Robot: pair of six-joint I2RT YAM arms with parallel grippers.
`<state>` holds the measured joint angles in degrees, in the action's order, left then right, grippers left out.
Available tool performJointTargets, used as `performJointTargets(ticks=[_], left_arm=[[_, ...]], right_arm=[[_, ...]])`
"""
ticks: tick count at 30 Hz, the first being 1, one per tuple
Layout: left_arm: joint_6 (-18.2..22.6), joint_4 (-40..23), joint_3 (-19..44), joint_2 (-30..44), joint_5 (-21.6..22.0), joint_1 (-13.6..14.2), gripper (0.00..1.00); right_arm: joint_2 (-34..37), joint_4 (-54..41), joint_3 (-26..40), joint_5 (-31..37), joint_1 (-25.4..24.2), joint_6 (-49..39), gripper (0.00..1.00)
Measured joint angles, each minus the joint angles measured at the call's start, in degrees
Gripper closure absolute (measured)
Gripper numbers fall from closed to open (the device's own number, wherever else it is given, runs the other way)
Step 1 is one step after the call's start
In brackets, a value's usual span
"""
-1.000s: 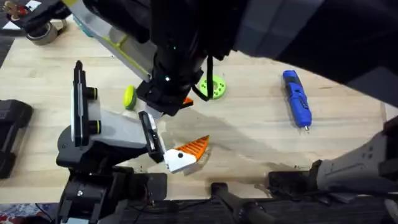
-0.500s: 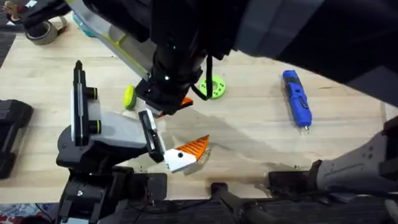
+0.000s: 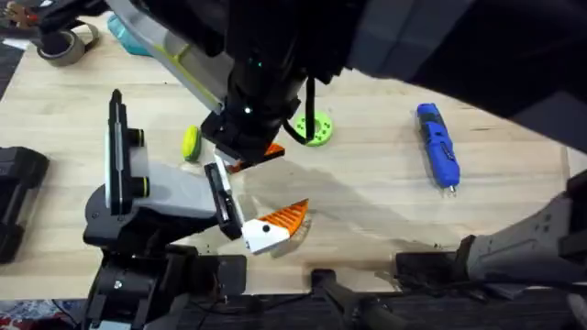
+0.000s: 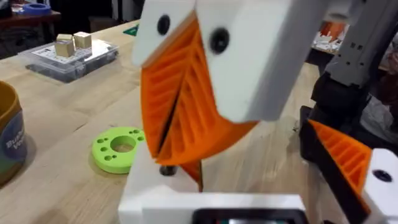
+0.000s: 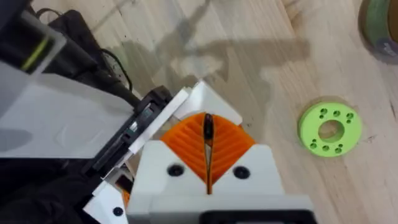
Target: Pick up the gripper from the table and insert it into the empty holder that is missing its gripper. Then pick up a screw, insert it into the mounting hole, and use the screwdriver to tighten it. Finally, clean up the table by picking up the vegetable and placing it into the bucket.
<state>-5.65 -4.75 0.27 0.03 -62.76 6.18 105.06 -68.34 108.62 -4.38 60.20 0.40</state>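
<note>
Over the last second the right gripper (image 3: 249,147) has crept slightly toward the lime-green disc (image 3: 315,130) and now hangs over the left arm's end. Its orange pads are pressed together on a small dark piece (image 5: 208,126), probably the screw. Everything else has stayed put. The gripper (image 3: 275,225) sits nearer the arm bases than the disc, touching the left arm's (image 3: 156,188) end; whether it is seated there I cannot tell. This looks like fine alignment for the screw step. The screwdriver (image 3: 437,145) lies well apart from the disc, and the vegetable (image 3: 191,141) is about as far from it on the opposite side, both untouched on the table (image 3: 385,202).
</note>
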Motion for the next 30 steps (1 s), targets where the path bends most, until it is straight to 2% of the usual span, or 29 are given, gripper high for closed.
performJointTargets(ticks=[30], left_arm=[[-0.8,-0.6,0.0,0.0,0.9,0.0,0.016]], right_arm=[[1.2,1.3,0.2,-2.0,-0.7,0.0,0.996]])
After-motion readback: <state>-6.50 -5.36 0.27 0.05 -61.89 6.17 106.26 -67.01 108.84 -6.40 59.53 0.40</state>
